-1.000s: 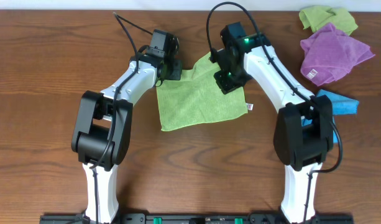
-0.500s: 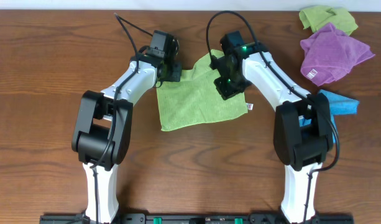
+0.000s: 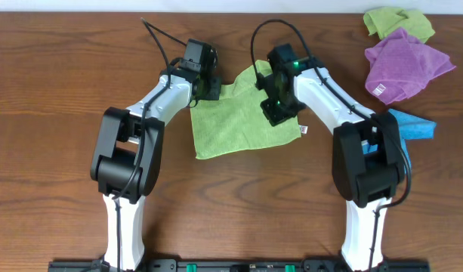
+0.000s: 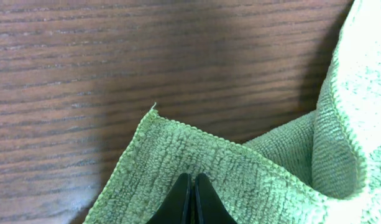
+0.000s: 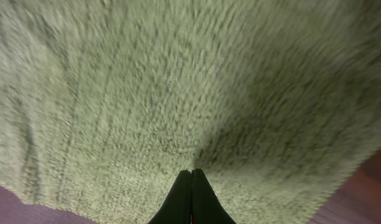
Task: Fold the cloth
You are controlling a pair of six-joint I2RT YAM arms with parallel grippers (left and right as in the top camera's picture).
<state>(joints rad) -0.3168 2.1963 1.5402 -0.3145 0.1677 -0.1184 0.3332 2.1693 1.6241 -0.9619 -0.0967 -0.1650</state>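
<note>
The cloth (image 3: 235, 125), lime green, lies spread at the table's middle, its white tag (image 3: 304, 130) on the right edge. My left gripper (image 3: 214, 90) sits at its far left corner. In the left wrist view the left gripper (image 4: 192, 177) is shut, with the cloth (image 4: 252, 168) pinched between the tips and a raised fold at the right. My right gripper (image 3: 279, 115) is over the far right part. In the right wrist view the right gripper (image 5: 191, 172) is shut, and the cloth (image 5: 178, 81) lies smooth at its tips. The far edge between both grippers bulges up.
A second green cloth (image 3: 397, 21) and a purple cloth (image 3: 405, 64) lie bunched at the far right corner. A blue cloth (image 3: 414, 125) lies beside the right arm's elbow. Bare wooden table (image 3: 57, 91) surrounds the cloth.
My right gripper has shifted slightly toward me over the cloth. The left gripper and the cloth's outline have barely moved.
</note>
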